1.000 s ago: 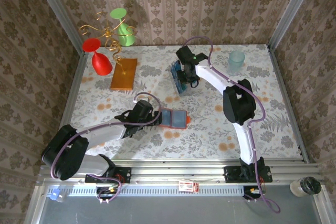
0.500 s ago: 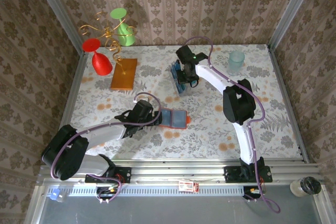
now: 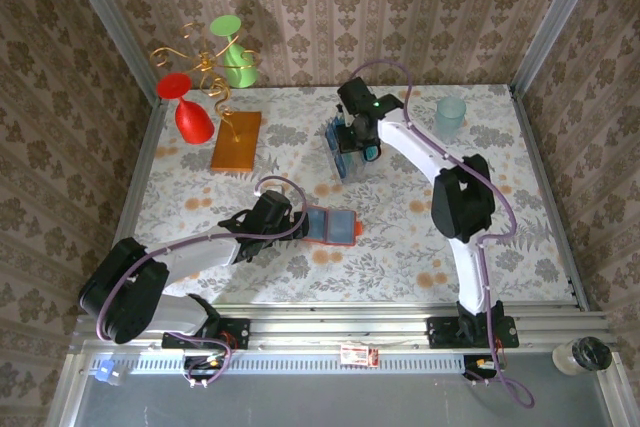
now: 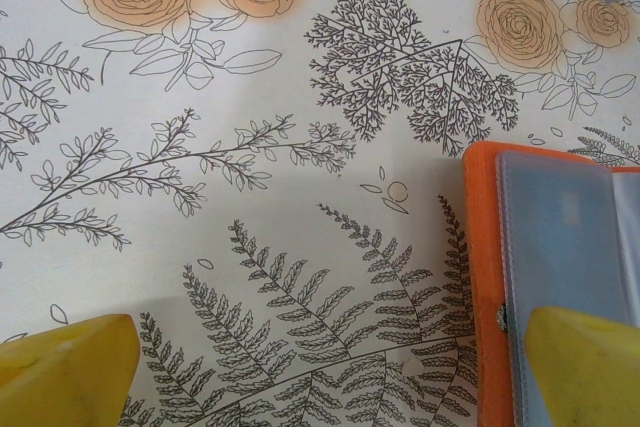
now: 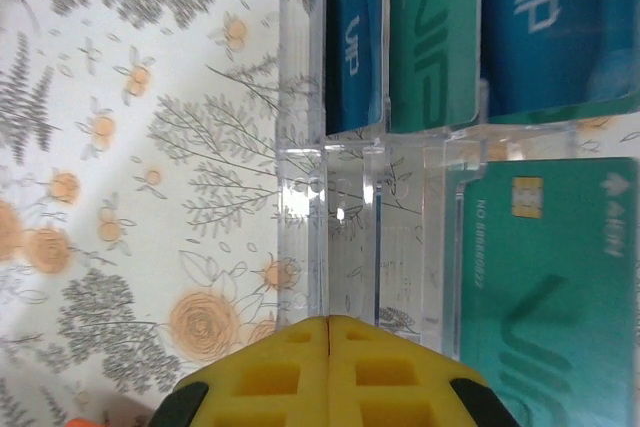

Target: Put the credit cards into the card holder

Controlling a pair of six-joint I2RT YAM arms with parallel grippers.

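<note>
The card holder (image 3: 331, 227) lies open on the flowered table, orange with grey-blue pockets (image 4: 565, 247). My left gripper (image 3: 300, 224) is at its left edge, open wide (image 4: 325, 347); one yellow fingertip (image 4: 585, 362) hangs over the holder, the other over bare cloth. The credit cards (image 3: 343, 155) stand in a clear slotted rack (image 5: 350, 197): a dark blue one (image 5: 355, 37), a teal one (image 5: 435, 37), a blue one (image 5: 555, 27) and a teal one (image 5: 550, 287) nearer me. My right gripper (image 3: 362, 147) is just above the rack, shut (image 5: 329, 325), its pads pressed together with nothing visible between them.
An orange-brown slab (image 3: 236, 140) lies at the back left beside a gold wire stand with a red cup (image 3: 190, 112) and a green cup (image 3: 235, 57). A pale translucent cup (image 3: 450, 117) stands at the back right. Patterned walls enclose three sides.
My right gripper's fingers have closed, and its wrist has shifted slightly toward the back wall over the rack. The left arm and the card holder have not moved.
</note>
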